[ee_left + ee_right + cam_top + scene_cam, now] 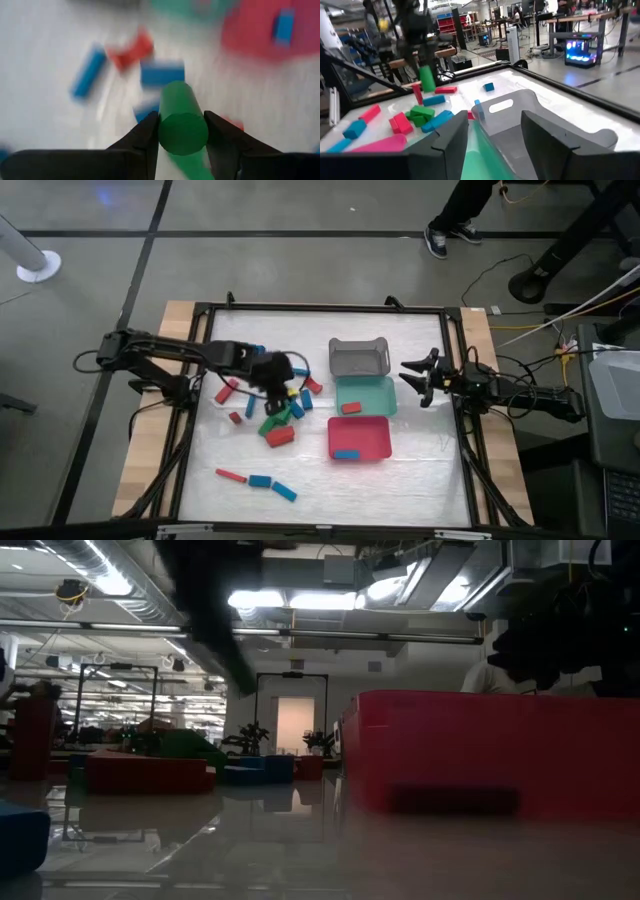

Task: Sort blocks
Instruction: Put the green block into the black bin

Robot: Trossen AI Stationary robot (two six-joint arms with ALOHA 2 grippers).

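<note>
My left gripper [272,372] [182,131] hovers over the pile of red, blue and green blocks [280,412] at the table's middle, shut on a green cylinder block [181,117]. The right wrist view shows that block [426,78] upright below the left gripper. My right gripper [420,377] [495,145] waits open at the right, just beside the grey tray [358,358] and teal tray [372,388]. A red block [350,408] lies in the teal tray and a blue block [346,453] in the red tray [372,432]. My left gripper pinches the green cylinder between its two fingers [145,137], one on each round side near its upper end [182,134]. The fingers come from above, pointing down along the block. The cylinder hangs upright below them, lifted clear of the table [426,86].
Three loose blocks, a red bar [232,475] and two blue ones [260,480] [284,491], lie near the table's near edge. A black frame [320,307] rims the table. In the low view the red tray [480,750] fills the right, with blocks [140,772] at left. A person's shoes [450,235] show beyond the far edge.
</note>
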